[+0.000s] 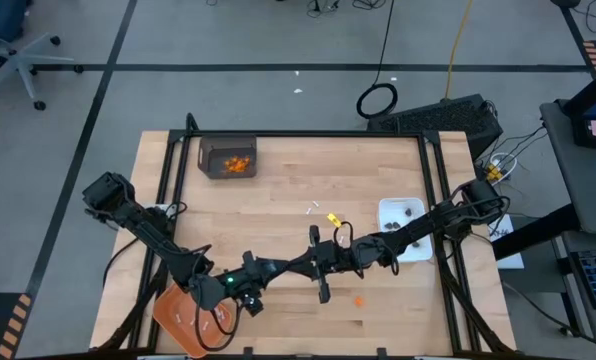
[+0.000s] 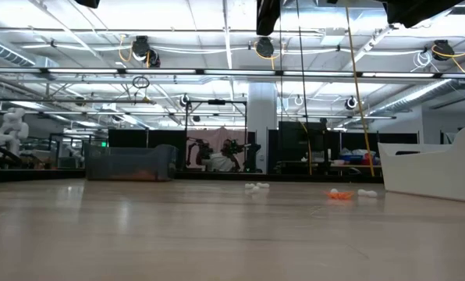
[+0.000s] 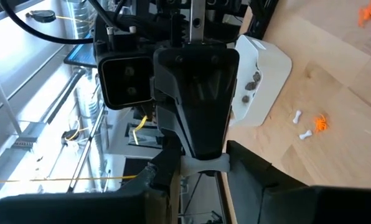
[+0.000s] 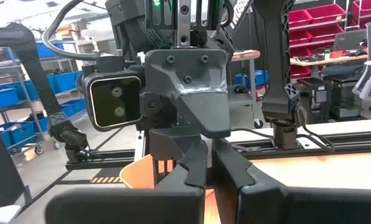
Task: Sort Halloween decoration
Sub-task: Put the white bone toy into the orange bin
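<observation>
Right end effector (image 3: 203, 167), clamped shut, meets left end effector (image 4: 208, 163) nose to nose; the left's grip cannot be told. Likely a handover. An orange bit (image 1: 359, 298) of Halloween decoration lies at four o'clock on the desk (image 1: 278, 190); next needs steady alignment.

A pale wooden desk (image 1: 288, 180) carries a dark bin (image 1: 226, 158) at its far left corner and a white rectangular dish (image 1: 406, 228) near its right edge. An orange tray (image 1: 183, 318) overhangs the near left edge. Beyond the desk, a coiled black cable (image 1: 377, 100) lies on the grey floor (image 1: 228, 40), and an office chair (image 1: 13, 55) stands at the far left.
</observation>
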You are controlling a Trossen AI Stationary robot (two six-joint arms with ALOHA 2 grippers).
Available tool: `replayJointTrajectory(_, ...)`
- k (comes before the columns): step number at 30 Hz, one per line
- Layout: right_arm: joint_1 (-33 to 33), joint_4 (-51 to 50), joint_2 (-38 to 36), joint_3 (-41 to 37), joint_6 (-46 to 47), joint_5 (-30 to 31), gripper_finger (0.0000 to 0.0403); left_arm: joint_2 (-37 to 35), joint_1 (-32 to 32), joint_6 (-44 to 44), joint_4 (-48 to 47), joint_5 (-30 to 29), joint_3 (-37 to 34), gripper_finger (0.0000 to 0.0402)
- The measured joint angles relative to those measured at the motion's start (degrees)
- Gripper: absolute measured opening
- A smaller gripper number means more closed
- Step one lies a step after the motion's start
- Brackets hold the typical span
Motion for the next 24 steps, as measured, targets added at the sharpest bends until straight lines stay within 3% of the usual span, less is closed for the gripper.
replayJointTrajectory(4, 0.0, -0.6, 0.0, 0.0, 0.3, 0.0, 0.0025, 0.0, -0.6, 0.0, 0.0, -0.1, 0.0, 0.0095)
replayJointTrajectory(16, 0.5, -2.8, 0.0, 0.0, 0.3, 0.3, 0.0179, 0.0, -2.7, -3.9, 0.3, -2.1, 0.0, 0.0093)
replayJointTrajectory(24, 3.5, -10.6, 0.0, 0.0, 1.8, 0.2, 0.0212, -0.4, -6.2, -12.4, 0.8, -3.4, 0.0, 0.0093)
